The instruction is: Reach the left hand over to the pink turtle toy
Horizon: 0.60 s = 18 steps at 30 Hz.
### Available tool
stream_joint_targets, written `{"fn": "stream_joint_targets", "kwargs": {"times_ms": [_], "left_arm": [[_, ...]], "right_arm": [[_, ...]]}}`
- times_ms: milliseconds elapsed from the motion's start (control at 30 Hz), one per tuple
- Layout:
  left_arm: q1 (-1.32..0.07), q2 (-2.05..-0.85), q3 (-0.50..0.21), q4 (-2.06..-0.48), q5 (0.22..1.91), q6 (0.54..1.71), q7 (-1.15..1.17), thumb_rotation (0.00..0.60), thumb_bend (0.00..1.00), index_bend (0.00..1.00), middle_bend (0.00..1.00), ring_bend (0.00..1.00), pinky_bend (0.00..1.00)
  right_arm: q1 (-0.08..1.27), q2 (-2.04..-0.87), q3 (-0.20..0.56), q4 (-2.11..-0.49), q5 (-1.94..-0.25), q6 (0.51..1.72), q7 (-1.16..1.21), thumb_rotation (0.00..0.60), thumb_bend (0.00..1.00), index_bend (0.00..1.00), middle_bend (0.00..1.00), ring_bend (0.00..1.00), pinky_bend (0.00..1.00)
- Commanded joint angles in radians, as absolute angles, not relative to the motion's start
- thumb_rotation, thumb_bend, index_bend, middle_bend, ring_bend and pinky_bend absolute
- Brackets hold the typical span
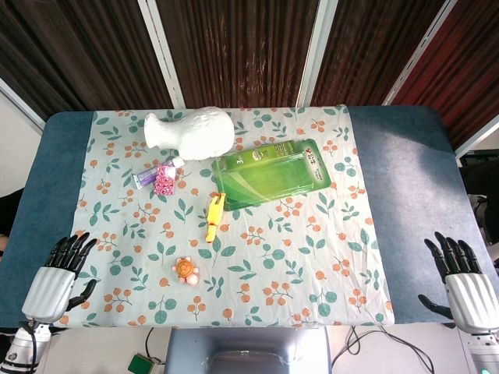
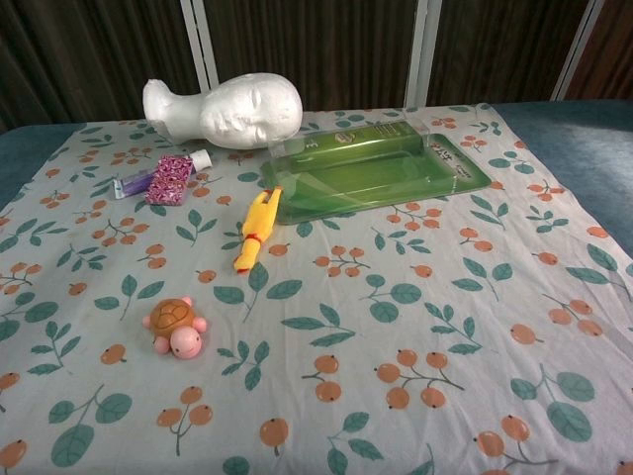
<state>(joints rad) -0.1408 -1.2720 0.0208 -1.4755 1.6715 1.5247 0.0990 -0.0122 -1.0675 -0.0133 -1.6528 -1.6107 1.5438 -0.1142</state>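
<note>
A: How is the scene laid out, largest item first?

B: A table (image 1: 405, 156) is shown covered by a floral cloth (image 1: 312, 273). At about 1 o'clock from the cloth's centre a green blister pack (image 1: 271, 173) is seen lying flat; at 11 o'clock a white foam head (image 1: 191, 130) is laid on its side. A yellow rubber chicken (image 1: 213, 216) is placed near the centre, with a small tube (image 1: 148, 175) and a pink-purple packet (image 1: 164, 181) at 10 o'clock. The pink turtle toy (image 1: 185, 270) is found at 7 o'clock, well apart from the rest.

A: And the hands?

B: The left hand (image 1: 59, 276) is seen at 8 o'clock on the table edge, fingers apart, nothing held. The right hand (image 1: 461, 280) is seen at 4 o'clock, fingers likewise spread and empty. Neither is shown in the chest view.

A: How is the reach best performed?

B: The step is judged not yet begun. The left hand should be carried toward 3 o'clock, kept raised above the cloth, and stopped over the turtle without the toy being nudged.

A: Are containers present?

B: Only the blister pack; its contents cannot be made out beyond green packaging.
</note>
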Motion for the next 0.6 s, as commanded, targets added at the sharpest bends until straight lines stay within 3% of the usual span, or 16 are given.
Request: {"fn": "stream_joint_targets", "kwargs": {"times_ms": [33,200,300,467,600], "left_arm": [[-0.146,-1.273,0.023,-1.479,1.675,1.517,0.100,0.600,0.36,0.00,0.02,0.01,0.08],[-0.160,-1.281,0.038,-1.474,1.697,1.493,0.104,0.600,0.36,0.00,0.02,0.01,0.09],[-0.176,-1.301,0.056,-1.464,1.746,1.486,0.111,0.600,0.36,0.00,0.03,0.08,0.14],[-0.234,-1.367,0.096,-1.417,1.839,1.419,0.112,0.600,0.36,0.00,0.06,0.47,0.53],[-0.286,-1.418,0.099,-1.388,1.860,1.335,0.160,0.600,0.39,0.01,0.09,0.65,0.71]], "right_arm": [[-0.013,-1.067,-0.014,-1.653,-1.608,1.542,-0.114,0.600,0.13,0.00,0.00,0.00,0.00],[-0.021,-1.060,-0.011,-1.654,-1.610,1.561,-0.102,0.600,0.13,0.00,0.00,0.00,0.00],[-0.024,-1.057,-0.013,-1.652,-1.614,1.566,-0.094,0.600,0.13,0.00,0.00,0.00,0.00],[-0.023,-1.051,-0.015,-1.653,-1.623,1.567,-0.079,0.600,0.13,0.00,0.00,0.00,0.00],[-0.019,-1.051,-0.017,-1.653,-1.630,1.563,-0.075,0.600,0.13,0.00,0.00,0.00,0.00]]}}
